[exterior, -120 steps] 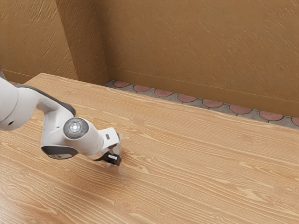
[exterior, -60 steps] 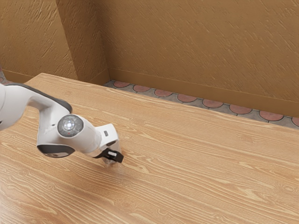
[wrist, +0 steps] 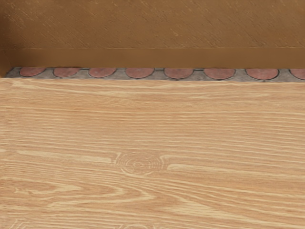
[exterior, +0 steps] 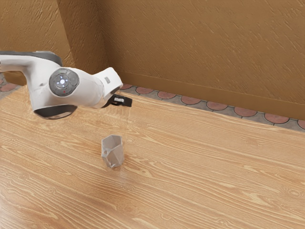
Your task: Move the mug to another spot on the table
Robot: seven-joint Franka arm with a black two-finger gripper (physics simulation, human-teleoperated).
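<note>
One upright mug, pincer (half-hidden) apart

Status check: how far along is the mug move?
Done, it seems: the mug stands upright on the table, free of the gripper. In hand: nothing; the gripper hangs well above the table, apart from the mug. Left: likely nothing, though whether this spot is new cannot be told.

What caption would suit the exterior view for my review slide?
Grey faceted mug stands upright on the wooden table, the arm's gripper hovering above, apart from it.
</note>
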